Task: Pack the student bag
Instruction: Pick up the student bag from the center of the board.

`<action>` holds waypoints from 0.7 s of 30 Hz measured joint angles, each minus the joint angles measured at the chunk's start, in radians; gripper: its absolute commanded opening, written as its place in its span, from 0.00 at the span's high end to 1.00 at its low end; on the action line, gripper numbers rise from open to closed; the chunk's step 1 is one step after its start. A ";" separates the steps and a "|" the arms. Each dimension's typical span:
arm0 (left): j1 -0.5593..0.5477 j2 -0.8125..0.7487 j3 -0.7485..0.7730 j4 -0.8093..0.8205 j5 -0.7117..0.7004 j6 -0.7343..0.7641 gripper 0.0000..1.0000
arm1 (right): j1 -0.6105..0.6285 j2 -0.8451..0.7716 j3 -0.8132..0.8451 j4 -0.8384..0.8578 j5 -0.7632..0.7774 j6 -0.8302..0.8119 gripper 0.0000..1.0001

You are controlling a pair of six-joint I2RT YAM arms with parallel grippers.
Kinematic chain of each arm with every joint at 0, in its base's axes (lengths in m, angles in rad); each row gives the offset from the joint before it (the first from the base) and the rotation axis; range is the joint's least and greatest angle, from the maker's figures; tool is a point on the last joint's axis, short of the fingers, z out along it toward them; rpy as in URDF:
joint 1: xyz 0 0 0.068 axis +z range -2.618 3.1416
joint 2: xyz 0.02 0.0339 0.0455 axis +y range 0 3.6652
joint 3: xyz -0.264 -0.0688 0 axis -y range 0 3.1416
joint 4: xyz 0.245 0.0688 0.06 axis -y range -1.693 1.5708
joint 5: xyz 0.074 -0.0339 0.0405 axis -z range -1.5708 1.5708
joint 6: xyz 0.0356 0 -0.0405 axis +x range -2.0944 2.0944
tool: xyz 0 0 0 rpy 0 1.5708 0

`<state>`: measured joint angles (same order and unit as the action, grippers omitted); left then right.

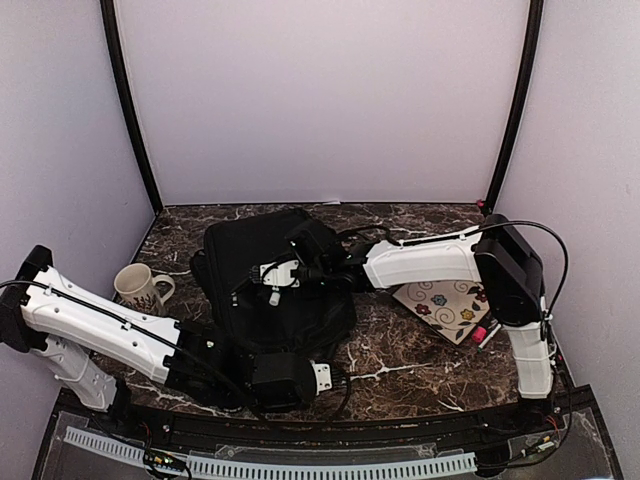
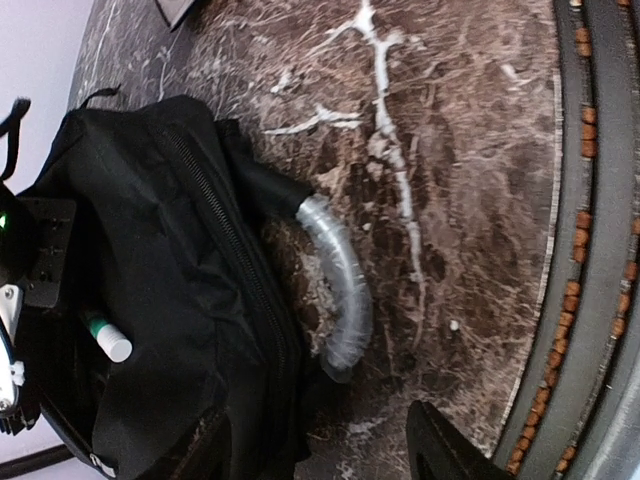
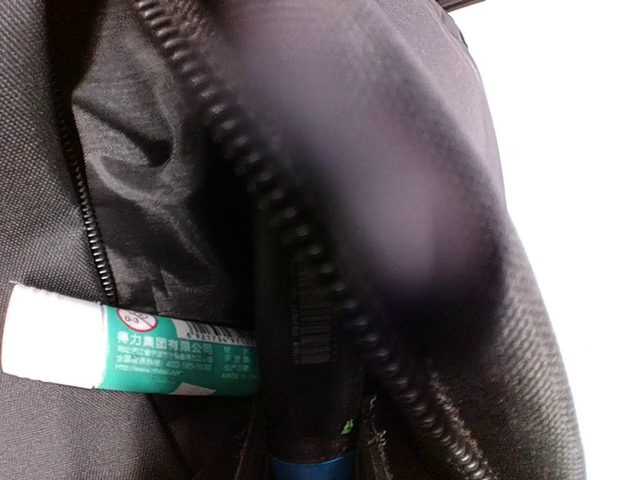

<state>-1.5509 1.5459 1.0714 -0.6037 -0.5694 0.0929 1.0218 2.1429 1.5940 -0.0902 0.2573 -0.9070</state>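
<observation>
Right claw sits at the student bag's open zipper; I cannot tell its grip. Left claw is at the bag's near end, state unclear. The bag lies mid-table, long axis near-to-far, handle toward me. Dark marble top, lilac walls.

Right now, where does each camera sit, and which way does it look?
Top: above and behind, looking down on the table, bag and mug; left arm and right arm show.
Left wrist: low by the near edge, facing the bag's side; two fingertips show.
Right wrist: at the bag's open zip, looking in; no robot part clear.
Shared: both wrist views show the bag's green stick.
</observation>
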 measured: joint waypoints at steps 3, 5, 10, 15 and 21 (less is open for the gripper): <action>0.048 0.012 -0.051 0.081 -0.028 0.008 0.37 | 0.000 0.000 0.006 -0.014 -0.007 0.004 0.98; 0.076 0.022 -0.076 0.131 -0.043 0.016 0.37 | 0.000 0.000 0.010 -0.021 -0.009 0.005 0.98; 0.119 0.050 -0.108 0.244 -0.039 0.044 0.37 | -0.001 0.000 0.011 -0.025 -0.014 0.008 0.98; 0.156 0.126 -0.111 0.335 -0.039 0.078 0.38 | -0.001 0.000 0.012 -0.031 -0.019 0.016 0.98; 0.196 0.253 -0.110 0.441 -0.148 0.158 0.68 | -0.002 0.000 0.014 -0.035 -0.022 0.023 0.98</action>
<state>-1.3548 1.7985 0.9611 -0.1627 -0.7170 0.2504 1.0203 2.1429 1.6077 -0.1253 0.2352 -0.8837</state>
